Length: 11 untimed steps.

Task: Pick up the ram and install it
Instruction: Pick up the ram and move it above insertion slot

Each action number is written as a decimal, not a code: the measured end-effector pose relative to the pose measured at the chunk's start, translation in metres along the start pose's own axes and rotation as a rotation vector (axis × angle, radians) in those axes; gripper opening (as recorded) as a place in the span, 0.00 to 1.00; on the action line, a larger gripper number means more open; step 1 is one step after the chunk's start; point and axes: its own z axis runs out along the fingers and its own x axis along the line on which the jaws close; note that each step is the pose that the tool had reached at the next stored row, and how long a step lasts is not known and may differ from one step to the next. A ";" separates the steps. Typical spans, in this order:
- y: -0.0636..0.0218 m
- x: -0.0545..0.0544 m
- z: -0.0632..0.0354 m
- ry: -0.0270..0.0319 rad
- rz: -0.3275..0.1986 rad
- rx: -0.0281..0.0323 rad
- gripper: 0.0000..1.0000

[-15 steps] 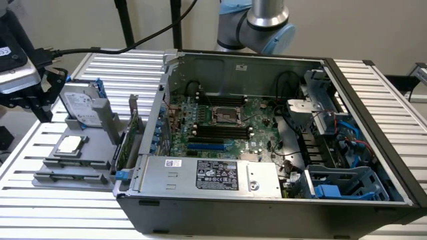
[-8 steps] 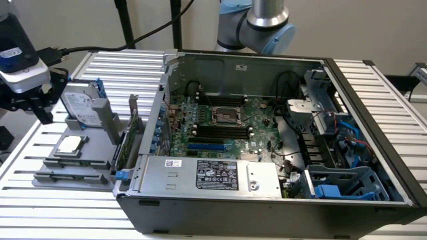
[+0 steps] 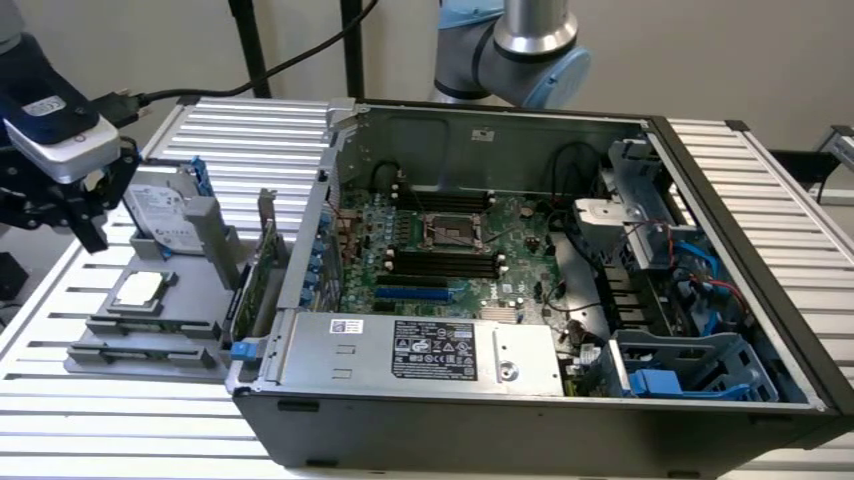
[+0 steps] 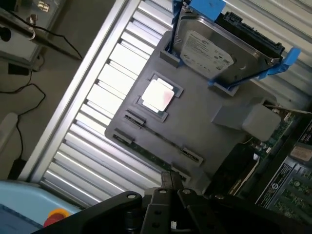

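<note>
The jaws are closed on nothing and hang at the left edge of the exterior view, over the grey tray (image 3: 187, 312) on the counter (image 3: 80, 420). The ram (image 4: 148, 155) sits in the tray's clipped slot, at the lower left of that view and below the jaws in frame. Its long axis runs along the tray's front edge, with one end just ahead of the jaw tips

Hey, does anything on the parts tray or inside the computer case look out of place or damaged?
Nothing stands out. The hard drive, processor and ram sit in their pockets on the grey tray, and nothing looks loose in the open case.
</note>
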 end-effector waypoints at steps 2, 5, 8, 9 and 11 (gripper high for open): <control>0.0000 0.000 0.0011 0.0011 -0.035 0.0001 0.11; 0.0000 0.000 0.0027 0.0029 -0.091 0.0003 0.11; -0.0001 0.000 0.0044 0.0044 -0.145 0.0005 0.11; 0.0000 0.000 0.0050 0.0049 -0.163 0.0006 0.11; -0.0001 0.000 0.0060 0.0060 -0.199 0.0006 0.11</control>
